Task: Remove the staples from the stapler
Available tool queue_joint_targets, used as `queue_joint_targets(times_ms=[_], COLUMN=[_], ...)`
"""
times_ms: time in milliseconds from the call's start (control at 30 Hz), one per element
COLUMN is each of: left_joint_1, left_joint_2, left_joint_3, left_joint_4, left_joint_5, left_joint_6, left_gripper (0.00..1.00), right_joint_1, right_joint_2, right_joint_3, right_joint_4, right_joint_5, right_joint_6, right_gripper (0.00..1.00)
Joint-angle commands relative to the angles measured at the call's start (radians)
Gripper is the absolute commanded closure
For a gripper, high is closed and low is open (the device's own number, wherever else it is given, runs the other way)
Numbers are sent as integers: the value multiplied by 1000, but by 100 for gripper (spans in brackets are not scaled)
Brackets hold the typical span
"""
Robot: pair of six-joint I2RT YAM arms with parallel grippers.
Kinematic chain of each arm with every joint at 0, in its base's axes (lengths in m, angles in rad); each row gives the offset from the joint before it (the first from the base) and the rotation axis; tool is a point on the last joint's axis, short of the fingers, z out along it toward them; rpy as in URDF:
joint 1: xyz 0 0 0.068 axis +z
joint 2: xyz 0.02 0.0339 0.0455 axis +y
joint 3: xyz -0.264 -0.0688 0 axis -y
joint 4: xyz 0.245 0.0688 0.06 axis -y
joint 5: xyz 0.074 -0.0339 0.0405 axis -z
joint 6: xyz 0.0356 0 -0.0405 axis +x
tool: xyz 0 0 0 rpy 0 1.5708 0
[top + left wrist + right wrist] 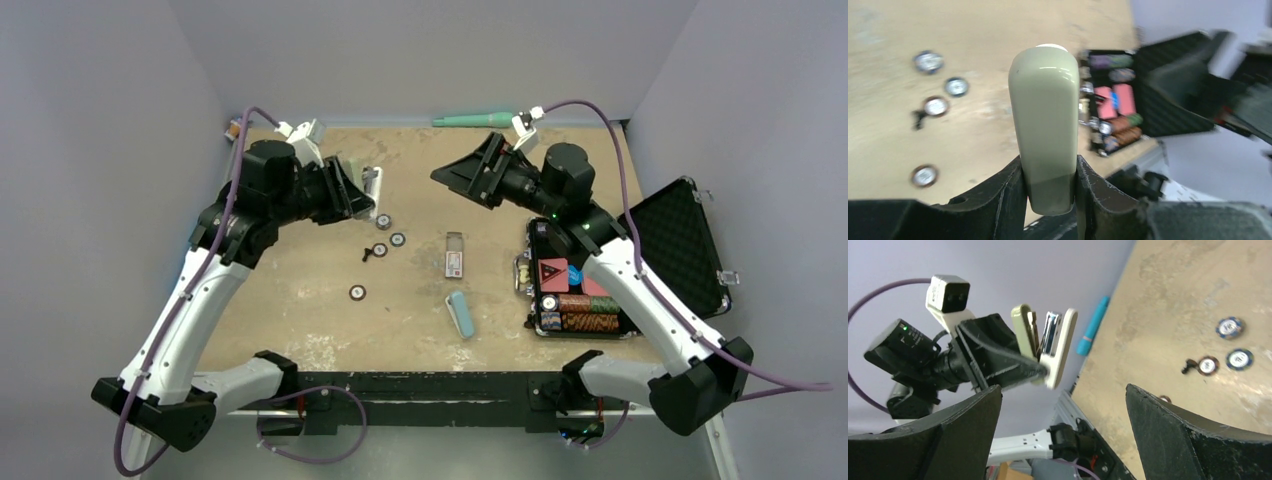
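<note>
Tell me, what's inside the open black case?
The case holds rows of poker chips and two pink boxes. The right arm covers its far end, so anything there is hidden.

Air between left claw [360,196] and right claw [455,184] seems free; chips [397,239], box [455,257] lie below.

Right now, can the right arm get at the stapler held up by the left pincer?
Probably yes. The right pincer is open and faces the stapler, which the left pincer holds off the table with its far end sticking out. Nothing shows between them.
</note>
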Motion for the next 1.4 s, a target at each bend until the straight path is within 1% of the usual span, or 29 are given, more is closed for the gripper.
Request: queue_joint_targets(times_ms=[0,33,167,300,400,467,500,633,733,833,967,1200,1300,1367], left_joint_1=[0,0,3,28,85,129,139,153,169,172,178,178,178,178], left_joint_2=[-5,3,46,107,178,236,270,375,416,446,465,515,518,517], left_joint_3=[-20,-30,-62,-119,-164,-189,-193,-205,-225,-226,-251,-266,-292,-309], left_joint_4=[-201,-222,-304,-281,-245,-199,-179,-135,-87,-82,-70,-75,-63,-56], left_joint_5=[-472,-557,-785,-865,-843,-778,-743,-707,-651,-645,-612,-592,-582,-579], left_joint_6=[27,14,-61,-71,-76,-37,-18,12,28,29,-11,-8,-10,-12], left_gripper=[100,100,100,100,100,100,100,100,100,100,100,100,94,88], right_joint_1=[4,3,4,4,4,4,3,4,3,3,4,3,3,4], right_joint_2=[-58,-67,-102,-124,-138,-146,-150,-155,-156,-157,-158,-132,-121,-117], right_joint_3=[15,13,-11,-46,-62,-69,-71,-73,-75,-76,-69,-54,-48,-48], right_joint_4=[-189,-214,-271,-283,-289,-295,-299,-315,-326,-334,-364,-402,-420,-428], right_joint_5=[84,95,124,124,117,116,115,110,109,110,139,148,149,149], right_joint_6=[-105,-117,-127,-116,-112,-114,-117,-132,-140,-147,-170,-206,-222,-230], right_gripper=[1,1,1,1,1,1,1,2,2,2,2,2,2,2])
